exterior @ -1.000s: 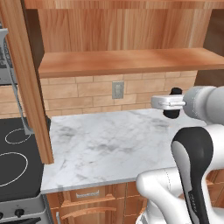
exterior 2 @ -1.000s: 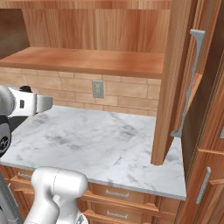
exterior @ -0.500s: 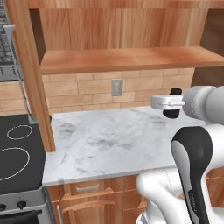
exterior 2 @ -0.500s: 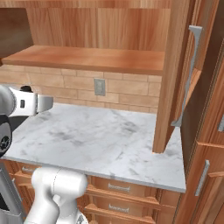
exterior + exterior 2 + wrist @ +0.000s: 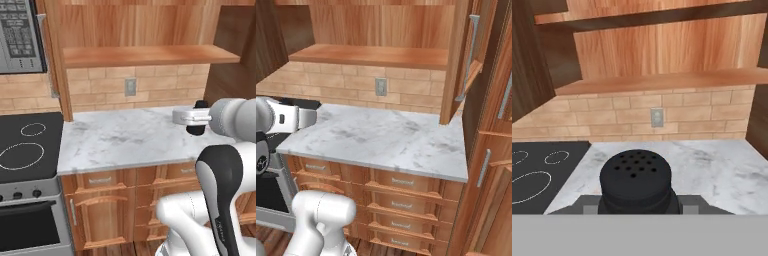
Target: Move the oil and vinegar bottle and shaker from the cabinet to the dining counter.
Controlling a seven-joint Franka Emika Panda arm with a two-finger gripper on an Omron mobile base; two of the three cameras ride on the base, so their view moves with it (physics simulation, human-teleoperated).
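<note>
Shaker (image 5: pixel 635 182) first: the small black one is sitting right at the near edge of the hand view, at six o'clock, its rounded cap full of little holes facing the camera, and the gripper (image 5: pixel 635 206) is clamping it from either side, with a grey finger pad (image 5: pixel 587 205) showing just beside its body at about eight o'clock. From the left base view the same black shaker (image 5: pixel 198 118) is peeking out above and below the white hand at three o'clock, hanging over the marble worktop (image 5: pixel 125 140) rather than resting on it. From the right base view the hand is reaching in from nine o'clock, and I cannot make out the shaker there. Beyond the hand, the short marble worktop (image 5: pixel 386 140) is lying bare, with wooden drawers (image 5: pixel 391 187) running under it. A black stovetop (image 5: pixel 25 150) is sitting just beside the worktop at nine o'clock in the left base view. Farther back, the tan brick backsplash (image 5: pixel 160 87) is carrying a grey wall outlet (image 5: pixel 130 86) near its middle. Above that, at twelve o'clock, the cabinet (image 5: pixel 145 55) is standing open, its plank shelf showing nothing on it, and its door (image 5: pixel 463 60) with a long silver bar handle (image 5: pixel 470 55) is swinging out at two o'clock in the right base view.
</note>
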